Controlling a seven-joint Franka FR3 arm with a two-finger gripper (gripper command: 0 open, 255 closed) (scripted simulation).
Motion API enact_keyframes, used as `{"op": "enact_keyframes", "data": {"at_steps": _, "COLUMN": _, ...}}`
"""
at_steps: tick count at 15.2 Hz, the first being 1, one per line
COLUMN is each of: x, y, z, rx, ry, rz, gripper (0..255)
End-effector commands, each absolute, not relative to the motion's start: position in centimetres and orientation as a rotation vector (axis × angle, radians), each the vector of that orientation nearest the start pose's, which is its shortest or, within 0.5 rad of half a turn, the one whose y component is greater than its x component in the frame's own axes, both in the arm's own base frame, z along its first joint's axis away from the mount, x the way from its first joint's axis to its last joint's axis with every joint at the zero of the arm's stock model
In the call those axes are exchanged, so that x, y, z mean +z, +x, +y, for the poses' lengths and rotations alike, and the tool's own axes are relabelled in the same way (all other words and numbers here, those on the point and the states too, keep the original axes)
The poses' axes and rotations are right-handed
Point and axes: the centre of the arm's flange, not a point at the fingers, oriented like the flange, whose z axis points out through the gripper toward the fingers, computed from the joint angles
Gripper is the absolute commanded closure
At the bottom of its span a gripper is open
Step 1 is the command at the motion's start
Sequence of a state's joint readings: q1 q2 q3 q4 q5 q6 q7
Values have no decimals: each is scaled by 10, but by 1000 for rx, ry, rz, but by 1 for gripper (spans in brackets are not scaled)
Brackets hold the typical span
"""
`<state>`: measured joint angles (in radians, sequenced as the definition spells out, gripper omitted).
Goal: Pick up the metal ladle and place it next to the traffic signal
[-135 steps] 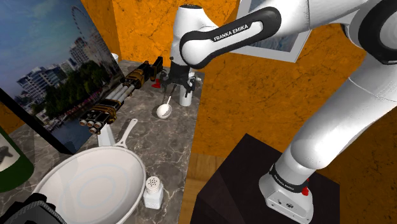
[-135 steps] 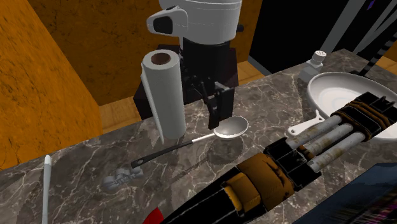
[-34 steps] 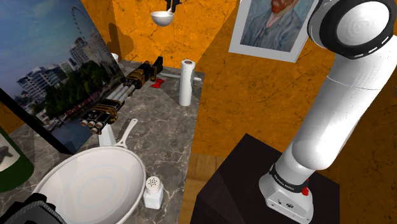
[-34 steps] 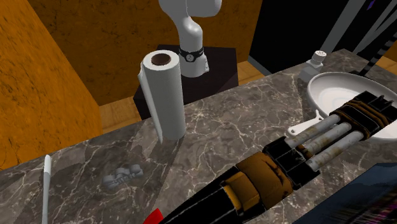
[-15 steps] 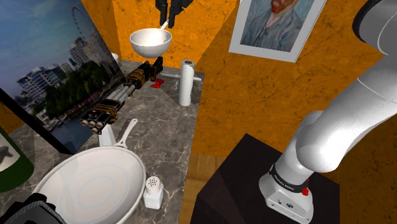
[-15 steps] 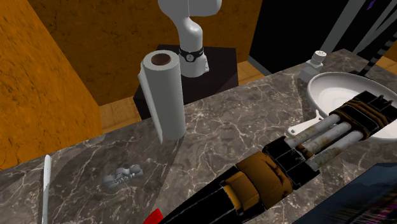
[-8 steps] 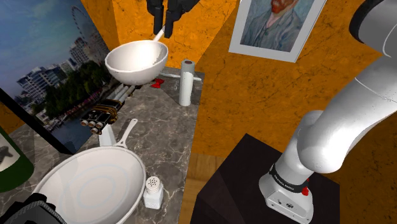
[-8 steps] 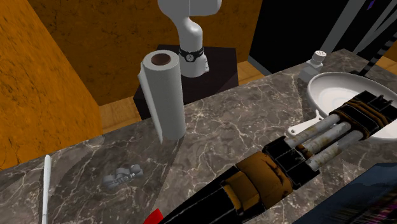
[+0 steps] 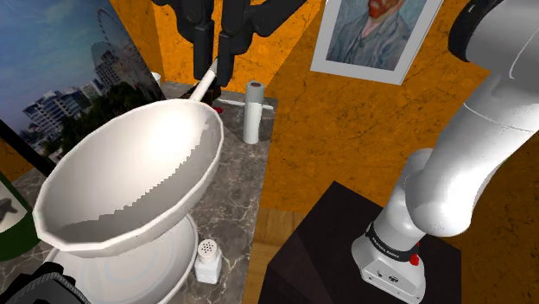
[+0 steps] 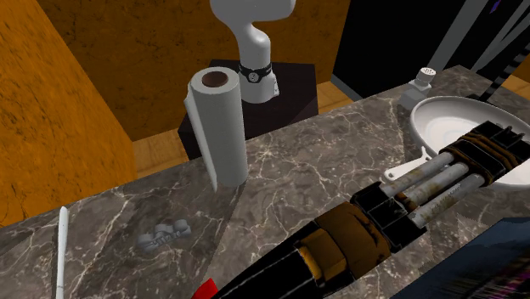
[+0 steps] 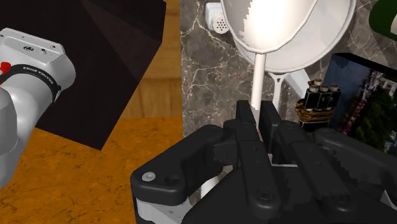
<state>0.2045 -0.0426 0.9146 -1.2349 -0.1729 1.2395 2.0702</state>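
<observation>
My black gripper (image 9: 216, 53) hangs high above the marble counter, shut on the thin handle (image 9: 204, 88) of the ladle. Its pale round bowl (image 9: 129, 186) hangs close to the shoulder camera and hides much of the counter behind it. In the wrist view the fingers (image 11: 245, 122) clasp the handle (image 11: 257, 79), and the bowl (image 11: 273, 25) hangs beyond them over the pan. The traffic signal (image 10: 408, 204), long and black with orange-brown bands, lies along the counter. Its lens end (image 11: 316, 100) shows beside the gripper.
A paper towel roll (image 10: 218, 127) stands at the counter's edge. A white frying pan (image 10: 450, 119) and a salt shaker (image 9: 207, 259) sit near the stand (image 9: 345, 250). A small grey object (image 10: 163, 235) and a white stick (image 10: 61, 251) lie beyond the roll. A city picture (image 9: 52, 95) leans along the counter.
The gripper has swung the ladle toward the shoulder camera, so its bowl looks far larger and covers the traffic signal and pan. Nothing else on the counter moved.
</observation>
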Motion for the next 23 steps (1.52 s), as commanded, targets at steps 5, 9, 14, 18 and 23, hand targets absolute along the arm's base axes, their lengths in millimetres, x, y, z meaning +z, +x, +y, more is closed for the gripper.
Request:
{"op": "enact_keyframes", "data": {"at_steps": 5, "x": 763, "y": 170, "z": 500, "rx": -302, "ry": -2700, "rz": 1501, "gripper": 255}}
{"op": "enact_keyframes", "data": {"at_steps": 9, "x": 747, "y": 154, "z": 517, "rx": -302, "ry": -2700, "rz": 1501, "gripper": 255}}
{"op": "enact_keyframes", "data": {"at_steps": 14, "x": 721, "y": 154, "z": 517, "rx": -302, "ry": -2700, "rz": 1501, "gripper": 255}}
{"op": "enact_keyframes", "data": {"at_steps": 18, "x": 700, "y": 154, "z": 517, "rx": -302, "ry": -2700, "rz": 1501, "gripper": 255}}
{"op": "enact_keyframes", "data": {"at_steps": 23, "x": 673, "y": 154, "z": 517, "rx": -302, "ry": -2700, "rz": 1501, "gripper": 255}}
